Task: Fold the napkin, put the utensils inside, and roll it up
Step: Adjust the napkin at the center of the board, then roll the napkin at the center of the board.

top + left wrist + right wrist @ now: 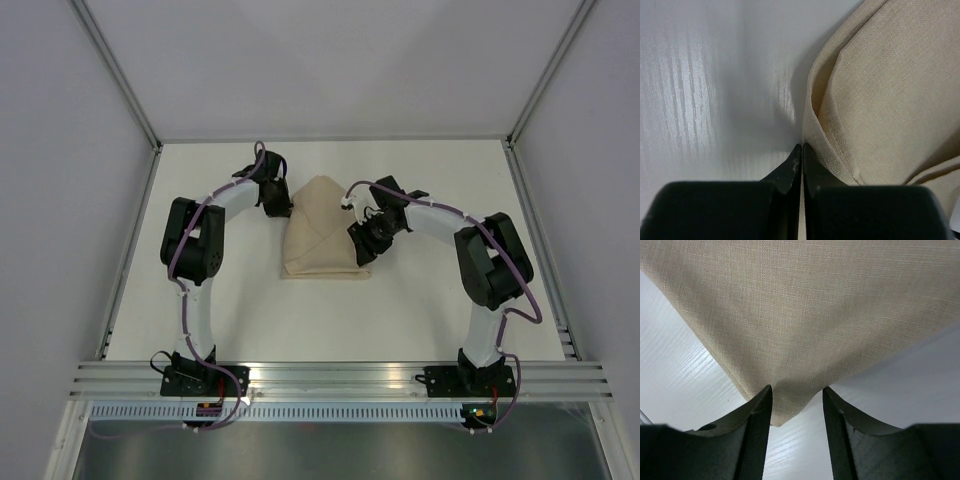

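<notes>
The tan napkin [322, 232] lies part-folded in the middle of the white table, with creased layers on top. My left gripper [278, 205] is at its upper left edge. In the left wrist view the left gripper [801, 146] is shut, with the napkin [890, 90] edge running into its tips and a sliver of tan showing between the fingers. My right gripper [360, 248] is at the napkin's lower right corner. It [797, 395] stands open, and a napkin [805, 315] corner lies flat between its fingers, closer to the left one. The utensils are out of view.
The table [420, 310] is boxed in by pale walls on the left, right and back. An aluminium rail [340, 375] with both arm bases runs along the near edge.
</notes>
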Tool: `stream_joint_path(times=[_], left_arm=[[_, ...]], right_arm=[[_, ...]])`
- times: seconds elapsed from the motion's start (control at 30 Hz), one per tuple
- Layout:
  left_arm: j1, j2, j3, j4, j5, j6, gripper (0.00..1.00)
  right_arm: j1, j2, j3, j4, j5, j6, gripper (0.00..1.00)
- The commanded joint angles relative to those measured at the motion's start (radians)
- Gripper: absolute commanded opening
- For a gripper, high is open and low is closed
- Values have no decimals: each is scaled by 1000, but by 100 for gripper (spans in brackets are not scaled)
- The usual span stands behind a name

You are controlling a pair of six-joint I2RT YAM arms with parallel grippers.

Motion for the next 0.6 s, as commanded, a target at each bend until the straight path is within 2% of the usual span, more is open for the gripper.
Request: stream_joint_path(times=[0.0, 0.07, 0.17, 0.3, 0.43, 0.57], left_arm=[[2, -5, 44, -30, 31, 52, 6], [5, -31, 47, -31, 31, 62, 11], [19, -88, 50, -31, 25, 72, 23], [62, -186, 46, -37, 25, 83, 44], [88, -304, 47, -54, 31, 88, 53], [98, -463, 47, -80, 31, 89, 55]], right_arm=[[-15, -88, 15, -9, 38, -5, 52], [-24, -108, 22, -6, 55, -17, 55], [-25, -164, 21, 23, 118, -44, 59], [-22, -250, 10, 30, 143, -112, 65], [31, -330, -60, 87, 197, -193, 69], [177, -355, -152, 194, 311, -264, 69]])
